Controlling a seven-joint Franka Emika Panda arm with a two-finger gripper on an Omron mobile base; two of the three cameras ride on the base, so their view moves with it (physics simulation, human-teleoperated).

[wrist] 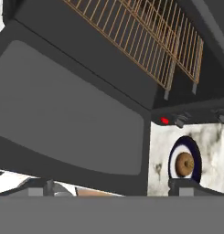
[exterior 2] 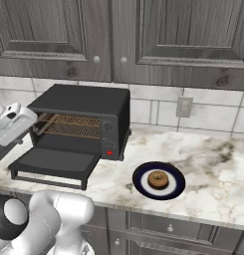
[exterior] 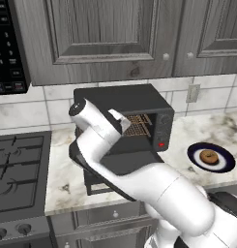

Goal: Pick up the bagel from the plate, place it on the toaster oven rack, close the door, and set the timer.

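Note:
The brown bagel (exterior 2: pixel 158 179) lies in the middle of the navy plate (exterior 2: pixel 141 183) on the counter, right of the black toaster oven (exterior 2: pixel 88 102). The oven door (exterior 2: pixel 56 162) hangs open and flat, and the copper rack (exterior 2: pixel 73 125) inside is bare. My gripper (wrist: pixel 112 188) hovers open in front of the oven's left side, above the door (wrist: pixel 67 105), with nothing between its fingertips. Its camera looks across the door and rack (wrist: pixel 150 36) toward the bagel (wrist: pixel 184 164) and plate (wrist: pixel 195 147). In the left base view my arm hides much of the door; the bagel (exterior: pixel 208 156) sits on the plate (exterior: pixel 225 163) at the right.
A black stove (exterior: pixel 18 164) adjoins the marble counter (exterior 2: pixel 213 149) on the left, with a microwave (exterior: pixel 8 48) above it. Grey wall cabinets (exterior 2: pixel 118 35) hang over the oven. A wall outlet (exterior 2: pixel 184 106) sits behind the plate. The oven's red light (exterior 2: pixel 109 152) glows on its control strip.

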